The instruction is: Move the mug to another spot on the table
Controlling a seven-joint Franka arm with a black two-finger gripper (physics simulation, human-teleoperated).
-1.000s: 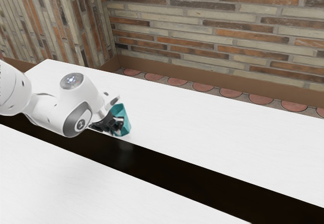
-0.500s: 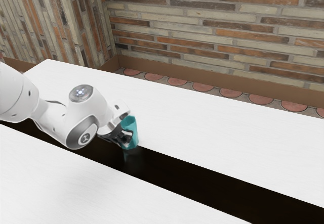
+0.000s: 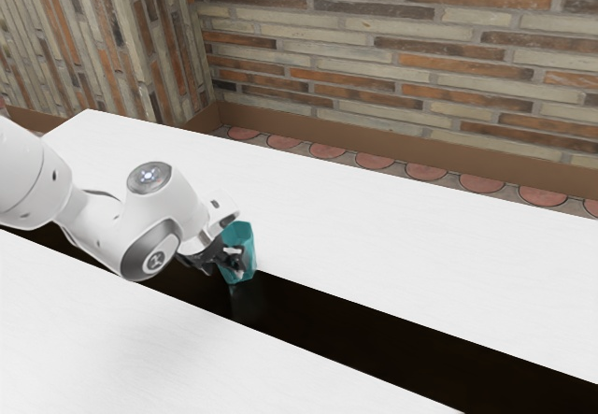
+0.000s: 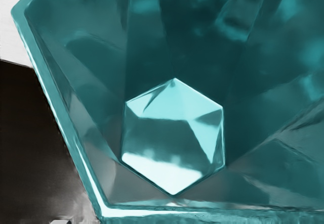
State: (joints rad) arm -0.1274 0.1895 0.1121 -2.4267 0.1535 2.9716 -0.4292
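Exterior view: the white Franka arm (image 3: pixel 140 222) reaches in from the exterior view's left, its black end effector (image 3: pixel 231 261) closed around a teal mug (image 3: pixel 243 243), with dark fingers pressed to the mug's wall on the side facing the camera. The mug is upright just past the near edge of the far white bench (image 3: pixel 402 227), with its base over the dark gap (image 3: pixel 374 339) that parts it from a second white bench (image 3: pixel 112 339) in the foreground. Whether the mug's base rests on a surface or hangs just above it cannot be told. A brick wall (image 3: pixel 392 49) and a strip of round-patterned floor tiles (image 3: pixel 425 171) lie behind the bench. Wrist view: the camera looks straight down into the teal mug (image 4: pixel 172 133), revealing what the side camera cannot, a faceted interior whose glossy walls slope down to a pale hexagonal bottom. Past the mug's rim, a sliver of white bench (image 4: pixel 5 32) meets the dark gap (image 4: pixel 30 148), confirming that the mug is just past the bench's edge.
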